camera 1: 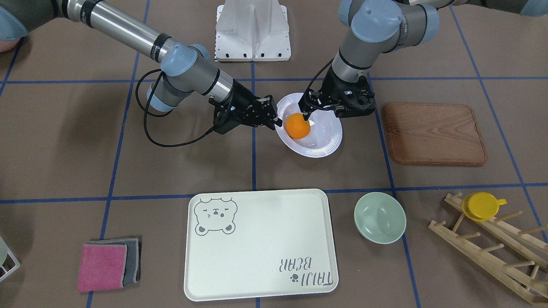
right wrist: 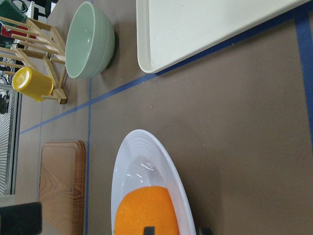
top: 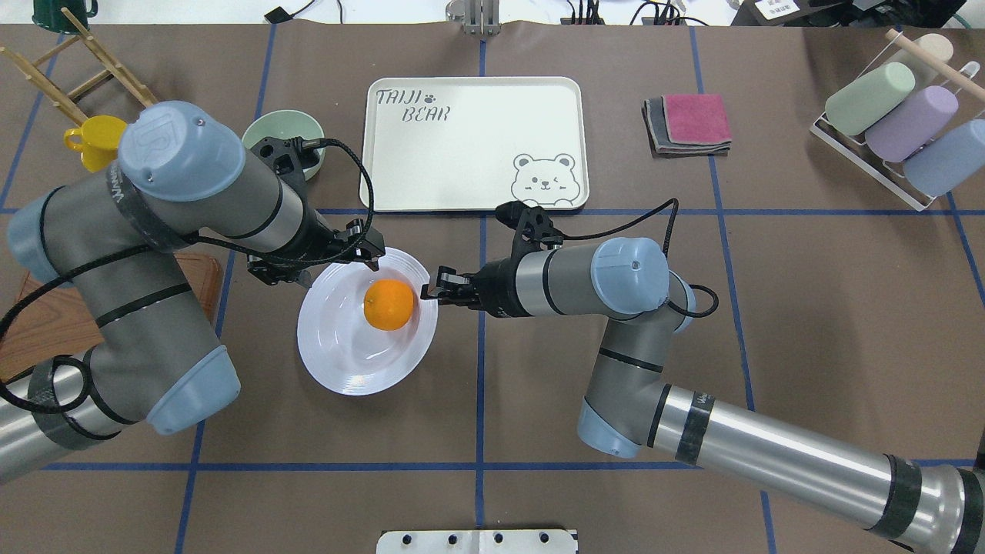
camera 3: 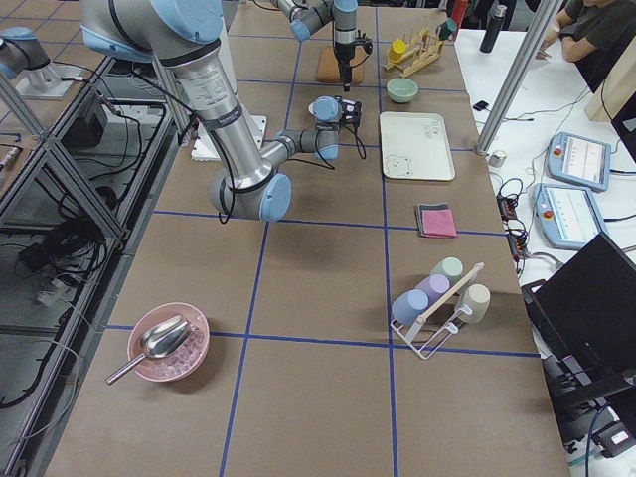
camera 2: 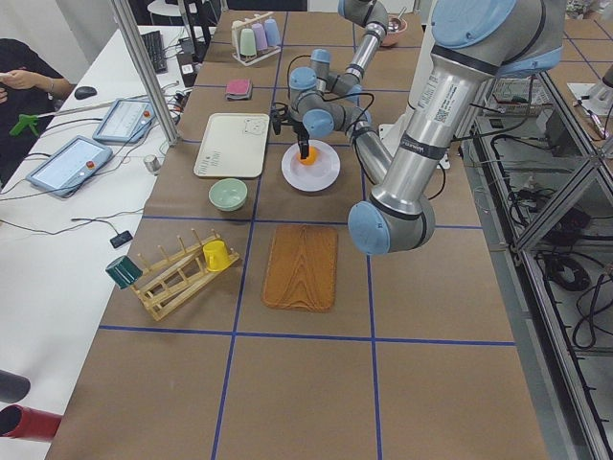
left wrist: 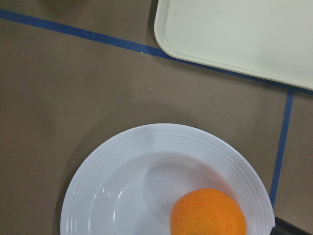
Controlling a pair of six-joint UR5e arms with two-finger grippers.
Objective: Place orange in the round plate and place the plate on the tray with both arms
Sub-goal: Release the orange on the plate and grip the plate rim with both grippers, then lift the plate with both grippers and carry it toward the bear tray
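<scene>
Two grey words, "TAIJI BEAR", on the cream tray [top: 477,138].

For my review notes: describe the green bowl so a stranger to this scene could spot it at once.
Find the cream bear tray. Between its short side and the wooden peg rack sits the pale green bowl. It is empty, unlike the white plate holding the orange.

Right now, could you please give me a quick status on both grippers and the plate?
Left gripper at round plate rim, jaws open. Right gripper astride rim, jaws closing. Orange in plate. Tray bare, nothing between.
</scene>
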